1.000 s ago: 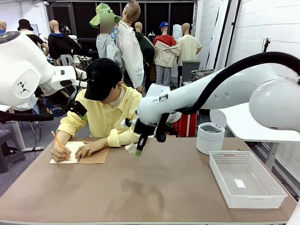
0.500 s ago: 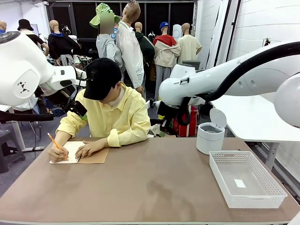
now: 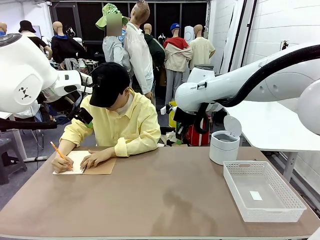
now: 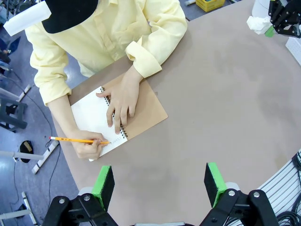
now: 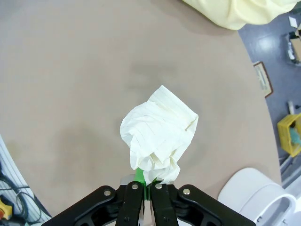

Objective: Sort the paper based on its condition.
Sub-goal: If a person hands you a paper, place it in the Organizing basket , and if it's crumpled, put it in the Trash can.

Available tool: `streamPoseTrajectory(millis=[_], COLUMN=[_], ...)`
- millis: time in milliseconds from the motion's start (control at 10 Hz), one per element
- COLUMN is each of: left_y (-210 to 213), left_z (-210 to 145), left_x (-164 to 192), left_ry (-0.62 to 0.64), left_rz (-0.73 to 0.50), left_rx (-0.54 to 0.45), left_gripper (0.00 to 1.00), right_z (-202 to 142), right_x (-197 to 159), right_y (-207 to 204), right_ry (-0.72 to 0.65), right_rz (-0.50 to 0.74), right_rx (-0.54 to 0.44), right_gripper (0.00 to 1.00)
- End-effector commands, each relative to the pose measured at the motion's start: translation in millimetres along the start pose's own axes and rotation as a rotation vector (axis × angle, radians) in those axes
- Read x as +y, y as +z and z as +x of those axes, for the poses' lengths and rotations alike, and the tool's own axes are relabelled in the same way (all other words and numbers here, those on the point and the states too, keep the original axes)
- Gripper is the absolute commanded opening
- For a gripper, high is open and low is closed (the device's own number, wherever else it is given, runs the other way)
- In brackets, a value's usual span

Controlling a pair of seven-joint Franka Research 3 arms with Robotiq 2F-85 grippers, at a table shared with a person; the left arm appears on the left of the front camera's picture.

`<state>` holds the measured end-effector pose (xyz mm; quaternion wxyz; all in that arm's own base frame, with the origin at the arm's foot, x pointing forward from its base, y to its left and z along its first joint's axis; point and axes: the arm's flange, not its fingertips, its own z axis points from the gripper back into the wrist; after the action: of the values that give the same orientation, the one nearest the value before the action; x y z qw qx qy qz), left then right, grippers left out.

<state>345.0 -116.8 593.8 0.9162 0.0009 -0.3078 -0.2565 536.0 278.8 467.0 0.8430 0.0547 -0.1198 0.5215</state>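
Since a second ago, my right gripper point(image 5: 143, 183) has swung from mid-table toward the white bin point(image 3: 224, 146), pinched tight on a crumpled paper point(image 5: 157, 136) held above the table point(image 5: 70, 70). It is not binned yet. My left gripper point(image 4: 160, 181) hangs spread, empty.

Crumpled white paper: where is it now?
The crumpled white paper is pinched in the shut right claw above the brown table, near the white lidded bin, in the right wrist view.

Person point(image 3: 117, 115) at far-left edge of worktop point(image 3: 165, 200), pencil point(image 3: 59, 150) on open notebook point(image 3: 77, 159). White basket point(image 3: 275, 215) at near-right corner; white bin point(image 3: 222, 149) by far edge, right gripper point(image 3: 176, 138) raised beside it.
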Motion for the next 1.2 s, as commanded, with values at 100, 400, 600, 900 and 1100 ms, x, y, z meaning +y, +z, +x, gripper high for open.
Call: streamPoseTrajectory(millis=[100,400,600,900,1100], left_y=[1,1,1,1,1], left_z=[0,0,0,0,0], left_x=[0,0,0,0,0], left_ry=[0.001,0.001,0.001,0.001,0.001], left_rz=[-0.004,-0.004,-0.004,-0.004,-0.004], left_rx=[0.006,0.006,0.006,0.006,0.006], left_gripper=[1.0,1.0,1.0,1.0,1.0], right_z=[0,-16,-38,-67,-84], right_x=[0,-19,-45,-81,-100], right_y=[0,6,16,26,26], right_ry=[0.0,-0.131,-0.241,-0.415,-0.503], right_rz=[0.0,-0.225,-0.293,-0.398,-0.449], right_rx=[0.0,0.021,0.024,0.064,0.117], right_gripper=[0.0,0.0,0.0,0.0,0.0])
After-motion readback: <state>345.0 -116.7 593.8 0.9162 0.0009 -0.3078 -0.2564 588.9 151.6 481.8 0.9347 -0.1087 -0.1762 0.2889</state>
